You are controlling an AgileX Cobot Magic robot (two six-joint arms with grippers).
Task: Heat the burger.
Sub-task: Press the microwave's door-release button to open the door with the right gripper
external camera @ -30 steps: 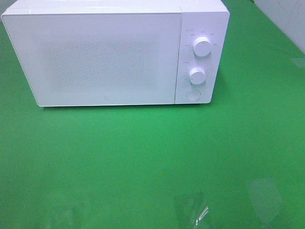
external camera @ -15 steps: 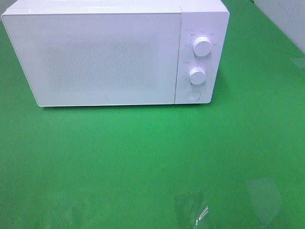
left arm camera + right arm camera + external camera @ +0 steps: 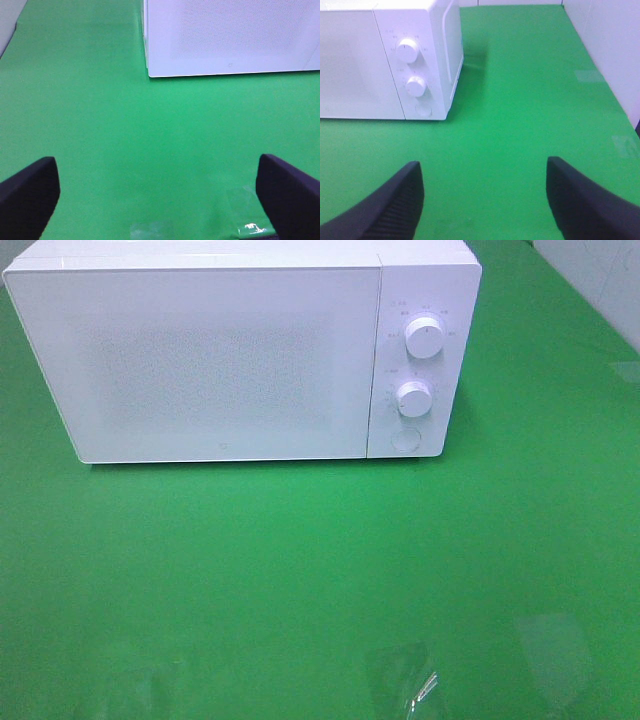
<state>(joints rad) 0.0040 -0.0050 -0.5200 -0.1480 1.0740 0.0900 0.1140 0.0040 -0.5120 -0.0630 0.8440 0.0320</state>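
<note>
The burger is out of view in every frame. A white microwave (image 3: 220,355) stands at the back of the green table with its door shut; it also shows as the microwave (image 3: 230,37) in the left wrist view and the microwave (image 3: 385,60) in the right wrist view. My left gripper (image 3: 160,197) is open over bare green surface, well short of the microwave's left front corner. My right gripper (image 3: 485,200) is open too, with nothing between its fingers, in front of the control panel side. Neither arm shows in the exterior high view.
Two white knobs (image 3: 424,340) and a round button (image 3: 404,439) sit on the microwave's right panel. A white wall (image 3: 615,45) borders the table on the right. Patches of clear tape (image 3: 415,685) shine on the green cloth near the front edge.
</note>
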